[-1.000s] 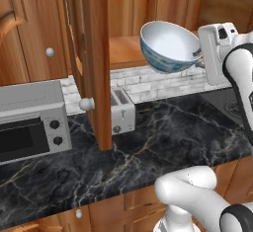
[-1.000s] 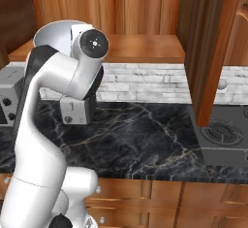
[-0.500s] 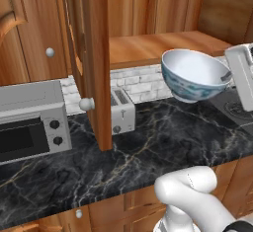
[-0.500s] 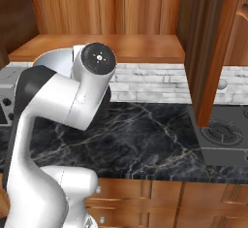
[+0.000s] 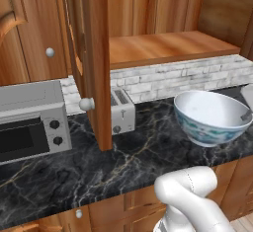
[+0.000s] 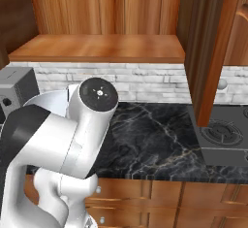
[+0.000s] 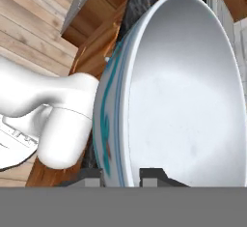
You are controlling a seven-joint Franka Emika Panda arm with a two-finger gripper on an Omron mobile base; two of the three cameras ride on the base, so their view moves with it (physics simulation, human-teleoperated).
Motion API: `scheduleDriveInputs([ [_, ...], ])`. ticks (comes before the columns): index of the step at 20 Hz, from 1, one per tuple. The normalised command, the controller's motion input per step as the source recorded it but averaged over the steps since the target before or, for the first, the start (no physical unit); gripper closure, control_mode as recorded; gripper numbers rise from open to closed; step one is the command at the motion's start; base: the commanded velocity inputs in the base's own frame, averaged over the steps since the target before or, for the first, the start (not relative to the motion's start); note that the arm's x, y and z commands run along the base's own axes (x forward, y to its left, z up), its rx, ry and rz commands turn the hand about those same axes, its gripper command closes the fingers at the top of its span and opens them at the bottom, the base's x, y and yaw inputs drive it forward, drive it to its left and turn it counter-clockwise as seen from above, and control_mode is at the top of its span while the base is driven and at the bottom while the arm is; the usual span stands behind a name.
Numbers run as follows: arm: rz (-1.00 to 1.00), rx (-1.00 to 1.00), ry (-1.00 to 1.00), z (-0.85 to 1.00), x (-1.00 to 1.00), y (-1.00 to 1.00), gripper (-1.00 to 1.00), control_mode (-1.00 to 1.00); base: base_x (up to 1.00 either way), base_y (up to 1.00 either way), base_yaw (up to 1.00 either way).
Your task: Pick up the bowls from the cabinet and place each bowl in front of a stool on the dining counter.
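Note:
A white bowl (image 5: 211,116) with a blue floral pattern outside hangs tilted over the front right of the black counter. My gripper (image 5: 245,115) is shut on its rim at the right edge of the left base view. In the hand view my gripper (image 7: 120,175) has one finger inside and one outside the rim of the bowl (image 7: 178,91). The right base view shows a slice of the bowl (image 6: 51,103) behind my arm. The cabinet (image 5: 163,48) stands with its door (image 5: 96,63) swung out. The stool and the dining counter are out of view.
A toaster oven (image 5: 29,120) and a toaster (image 5: 122,111) stand on the black marble counter (image 5: 99,167) backed by white brick. The open door's edge and knob (image 5: 86,103) jut over the counter. A stove burner (image 6: 220,132) lies to the right.
The bowl, held by my gripper, has come down and to the right from shelf height to just above the counter's front. My arm has folded lower in the right base view.

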Motion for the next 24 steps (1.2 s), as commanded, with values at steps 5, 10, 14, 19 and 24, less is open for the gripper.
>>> scheduleDriveInputs([
  [5,0.02,-0.06,0.01,-0.44,-0.09,0.01,1.00,-1.00,0.00,0.00,0.00],
  [10,0.00,-0.06,0.09,0.00,0.27,0.14,1.00,-1.00,0.00,0.00,0.00],
  [14,0.00,-0.05,0.08,0.00,0.22,0.24,1.00,-1.00,0.00,0.00,0.00],
  [19,0.00,-0.01,0.01,-0.06,0.03,0.09,1.00,-1.00,0.00,0.00,0.00],
  [24,0.00,0.00,0.00,-0.03,0.00,0.00,1.00,-1.00,0.00,0.00,0.00],
])
